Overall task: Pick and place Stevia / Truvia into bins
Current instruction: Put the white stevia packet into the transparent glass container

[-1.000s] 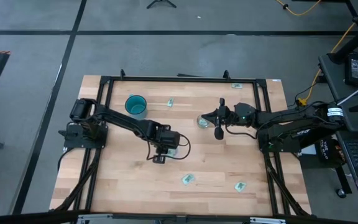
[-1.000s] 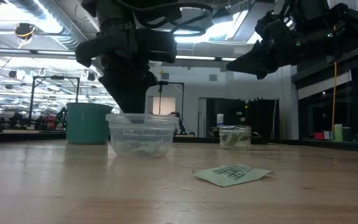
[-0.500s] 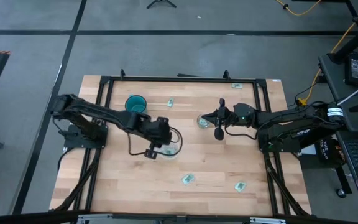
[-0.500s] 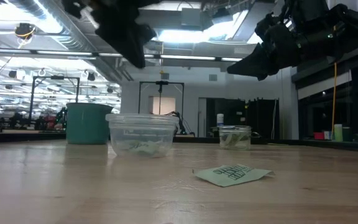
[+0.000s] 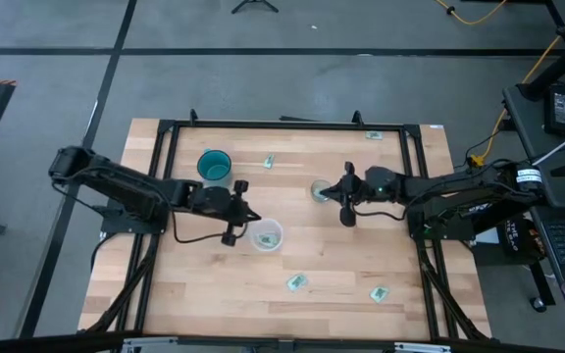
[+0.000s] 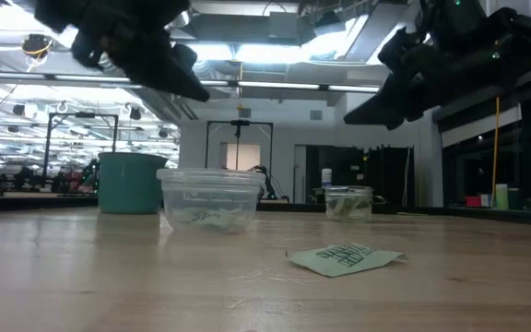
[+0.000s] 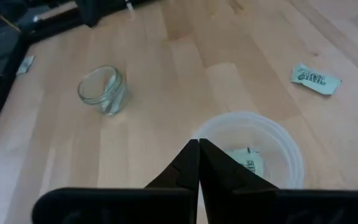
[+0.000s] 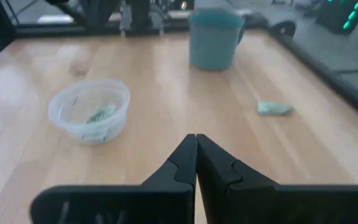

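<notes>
Both grippers are shut, hold nothing and hang above the table. My left gripper (image 5: 246,218) (image 7: 197,147) is just left of the wide whitish cup (image 5: 267,235) (image 7: 251,147), in which a Stevia packet (image 7: 248,165) lies. My right gripper (image 5: 330,188) (image 8: 196,140) hovers by the small glass cup (image 5: 319,191) (image 7: 102,91), which also holds a packet. The teal cup (image 5: 214,165) (image 8: 215,38) stands at the far left. Loose pale green packets lie flat on the wood: two near the front (image 5: 296,283) (image 5: 379,292), one beside the teal cup (image 5: 269,161) (image 8: 274,108).
Another packet (image 5: 374,135) lies at the far right by the black frame rail (image 5: 282,125) that borders the tabletop. In the low view the front packet (image 6: 344,258) lies before the whitish cup (image 6: 208,198) and the glass cup (image 6: 348,203).
My left gripper has drawn back from above the whitish cup toward the table's left edge, rising a little and tipping from pointing steeply down to a shallower slant. The packet stays in the whitish cup.
</notes>
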`<state>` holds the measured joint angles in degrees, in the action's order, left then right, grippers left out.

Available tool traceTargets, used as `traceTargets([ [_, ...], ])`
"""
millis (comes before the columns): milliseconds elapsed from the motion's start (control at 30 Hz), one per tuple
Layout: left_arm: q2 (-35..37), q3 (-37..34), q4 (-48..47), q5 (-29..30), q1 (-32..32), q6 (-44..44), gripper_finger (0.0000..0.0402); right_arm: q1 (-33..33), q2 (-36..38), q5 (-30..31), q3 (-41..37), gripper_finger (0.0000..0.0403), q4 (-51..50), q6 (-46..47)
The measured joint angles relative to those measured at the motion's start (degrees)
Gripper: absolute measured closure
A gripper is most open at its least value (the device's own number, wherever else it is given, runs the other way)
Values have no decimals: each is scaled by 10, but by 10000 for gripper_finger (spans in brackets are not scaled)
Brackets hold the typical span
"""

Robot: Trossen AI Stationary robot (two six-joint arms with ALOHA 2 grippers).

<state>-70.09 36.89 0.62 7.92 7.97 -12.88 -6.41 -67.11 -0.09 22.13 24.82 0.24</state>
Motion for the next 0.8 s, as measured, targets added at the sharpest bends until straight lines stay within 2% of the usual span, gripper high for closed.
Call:
traceTargets([
  [167,21,-44,27,-1,-11,3,400,8,0,17,0,389,-42,27],
  [400,23,-110,117,-1,-53,6,397,-3,0,188,0,389,-56,7],
  [467,23,-125,142,0,-74,7,397,-14,0,218,0,389,-55,-6],
  [600,23,-134,169,-1,-118,7,400,-40,0,229,0,389,-56,0],
  [800,23,-135,194,-5,-170,-11,397,-90,0,230,0,389,-74,83],
])
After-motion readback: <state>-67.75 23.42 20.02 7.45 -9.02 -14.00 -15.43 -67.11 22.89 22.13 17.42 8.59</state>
